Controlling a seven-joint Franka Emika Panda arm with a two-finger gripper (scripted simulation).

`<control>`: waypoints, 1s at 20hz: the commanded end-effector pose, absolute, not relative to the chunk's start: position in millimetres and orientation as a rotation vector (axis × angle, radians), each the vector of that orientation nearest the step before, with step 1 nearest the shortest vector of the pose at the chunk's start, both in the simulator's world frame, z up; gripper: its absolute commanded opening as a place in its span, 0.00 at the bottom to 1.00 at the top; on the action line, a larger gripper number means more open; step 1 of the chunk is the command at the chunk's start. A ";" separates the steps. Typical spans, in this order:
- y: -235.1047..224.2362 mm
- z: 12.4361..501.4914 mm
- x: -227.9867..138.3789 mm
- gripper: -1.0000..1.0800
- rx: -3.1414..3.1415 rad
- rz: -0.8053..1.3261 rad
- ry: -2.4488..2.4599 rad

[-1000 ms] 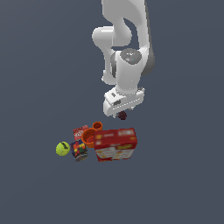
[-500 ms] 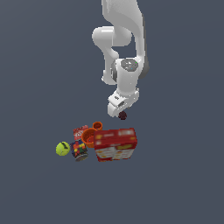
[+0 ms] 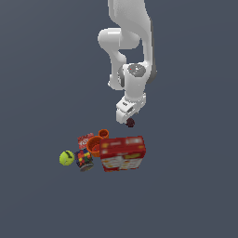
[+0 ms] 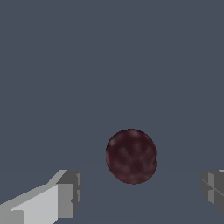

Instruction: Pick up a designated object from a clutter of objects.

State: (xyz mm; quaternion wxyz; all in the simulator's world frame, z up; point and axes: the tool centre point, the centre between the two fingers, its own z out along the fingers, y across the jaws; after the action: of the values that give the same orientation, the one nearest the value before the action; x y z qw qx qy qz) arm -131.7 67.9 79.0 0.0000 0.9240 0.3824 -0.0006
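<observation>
Your maroon ball (image 3: 130,122) sits right at the gripper (image 3: 129,122), above the red-and-white box (image 3: 122,153) and the other clutter in the exterior view. In the wrist view the ball (image 4: 131,155) lies between fingers (image 4: 65,197) spread well apart, neither touching it, so you cannot count it as held. Judge this the grasp step: close squarely on the ball before any lift.

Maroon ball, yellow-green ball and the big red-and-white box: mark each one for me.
maroon ball (image 4: 131,155), wrist view, middle of its rounded face.
yellow-green ball (image 3: 67,158), exterior view, centre of the ball.
red-and-white box (image 3: 122,153), exterior view, middle of its front face.
</observation>
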 end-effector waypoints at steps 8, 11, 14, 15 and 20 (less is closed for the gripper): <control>68.0 65.3 -132.3 0.96 2.902 -0.001 1.203; 68.0 53.2 -132.8 0.96 2.902 -0.001 1.205; 68.1 41.3 -133.1 0.96 2.901 -0.001 1.208; 67.9 38.2 -133.2 0.96 2.901 -0.001 1.208; 67.8 29.0 -132.9 0.96 2.900 -0.001 1.208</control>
State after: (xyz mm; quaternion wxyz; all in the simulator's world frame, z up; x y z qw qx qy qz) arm -133.3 67.9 31.4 -0.0002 0.9231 0.3846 -0.0006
